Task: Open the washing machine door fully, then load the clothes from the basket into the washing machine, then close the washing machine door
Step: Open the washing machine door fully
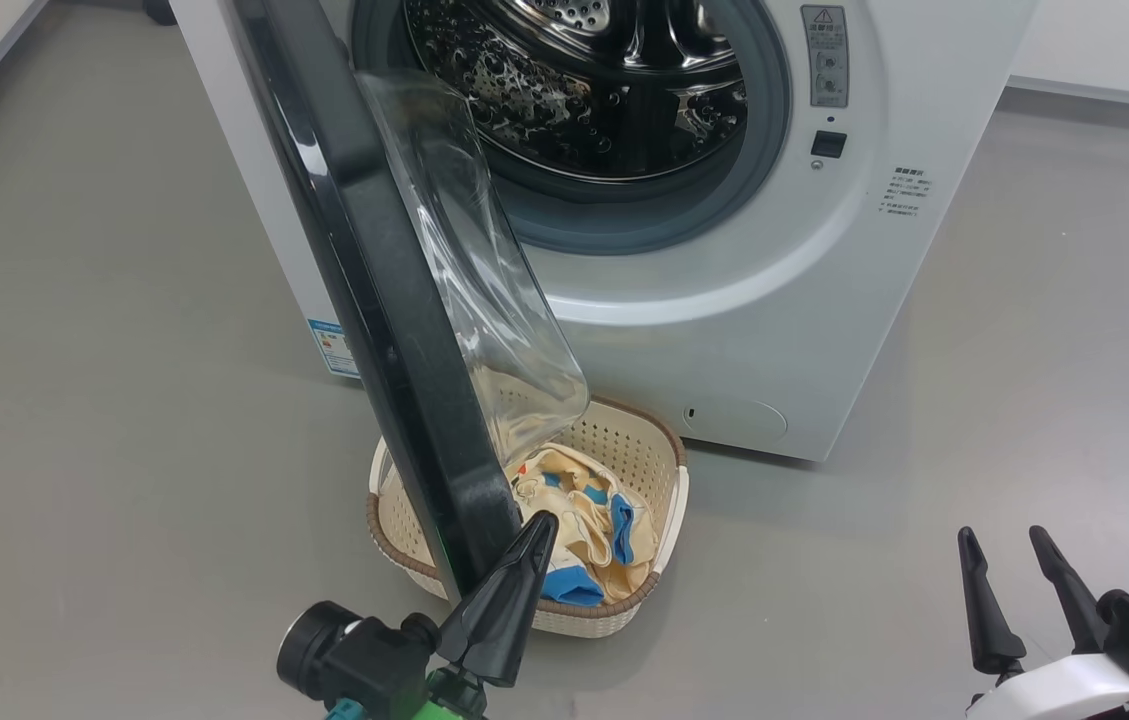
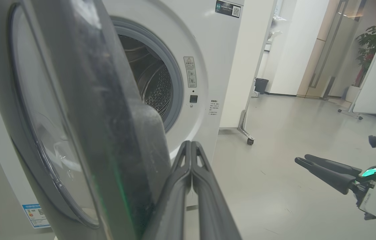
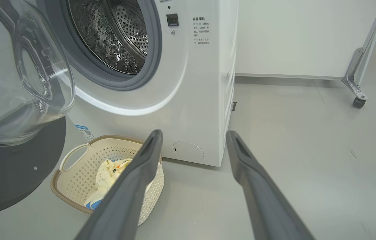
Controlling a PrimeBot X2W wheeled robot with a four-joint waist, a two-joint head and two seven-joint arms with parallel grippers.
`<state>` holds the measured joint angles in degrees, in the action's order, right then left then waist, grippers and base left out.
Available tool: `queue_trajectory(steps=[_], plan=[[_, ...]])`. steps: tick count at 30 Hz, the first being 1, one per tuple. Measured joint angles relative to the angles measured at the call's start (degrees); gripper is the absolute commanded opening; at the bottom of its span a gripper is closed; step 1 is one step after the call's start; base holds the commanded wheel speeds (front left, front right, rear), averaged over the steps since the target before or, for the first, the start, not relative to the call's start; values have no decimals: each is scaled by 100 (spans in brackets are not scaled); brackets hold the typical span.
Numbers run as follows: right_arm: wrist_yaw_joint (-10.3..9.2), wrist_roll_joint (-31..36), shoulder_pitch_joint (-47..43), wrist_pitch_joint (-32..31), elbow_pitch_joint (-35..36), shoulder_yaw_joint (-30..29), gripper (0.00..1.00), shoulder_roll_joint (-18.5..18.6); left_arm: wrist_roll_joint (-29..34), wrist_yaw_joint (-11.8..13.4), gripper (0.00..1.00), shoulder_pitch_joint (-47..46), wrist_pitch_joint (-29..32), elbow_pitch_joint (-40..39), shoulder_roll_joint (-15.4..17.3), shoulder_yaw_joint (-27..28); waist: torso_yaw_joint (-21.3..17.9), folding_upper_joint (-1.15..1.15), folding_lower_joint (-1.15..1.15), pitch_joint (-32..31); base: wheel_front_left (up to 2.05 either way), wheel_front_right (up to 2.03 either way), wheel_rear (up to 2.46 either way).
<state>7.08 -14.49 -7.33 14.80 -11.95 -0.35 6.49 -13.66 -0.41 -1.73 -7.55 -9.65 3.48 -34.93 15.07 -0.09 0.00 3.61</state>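
Grey, smooth floor [image 1: 74,400] spreads across an office-like room, with pale walls at its edges. One white washing machine [image 1: 774,330] stands at 12 to 1 o'clock in the head view, and the part of its steel drum [image 1: 584,80] that shows holds no laundry. Its one washing machine door [image 1: 394,330] stands swung out towards the camera, seen almost edge on. The black rim runs from 11 o'clock down to 6 o'clock, and the clear glass bulge faces the porthole. It looks roughly half open, so the first step seems under way but not finished. One basket [image 1: 639,450] sits on the floor at 6 o'clock, just in front of the machine's base and partly under the door's lower edge. The clothes [image 1: 584,520] lie bundled inside it, cream-yellow with blue trim, and how many garments there are cannot be told. Loading has not begun, and closing the door comes after that. Two grippers are in view, each with two dark fingers. The left gripper [image 1: 539,530], at 6 to 7 o'clock, has its fingers pressed together on nothing. Its tip is just beside the door rim's lower edge, and whether it touches cannot be told. The right gripper [image 1: 1003,535], at 4 to 5 o'clock, is spread wide and empty, well apart from the basket. One blue sticker [image 1: 329,345] marks the machine's lower corner at 9 o'clock of the door.
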Motion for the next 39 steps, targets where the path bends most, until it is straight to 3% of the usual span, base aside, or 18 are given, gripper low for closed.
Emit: queue_trajectory(steps=[13,39], plan=[[0,0,49,1,0,-101,100,26,-5,57,0,-163,-101,80,-38,-55,66,0,0,63,0,0,0],[0,0,52,0,0,-86,100,80,16,361,0,-320,-212,238,-79,-37,841,0,0,99,0,0,0]])
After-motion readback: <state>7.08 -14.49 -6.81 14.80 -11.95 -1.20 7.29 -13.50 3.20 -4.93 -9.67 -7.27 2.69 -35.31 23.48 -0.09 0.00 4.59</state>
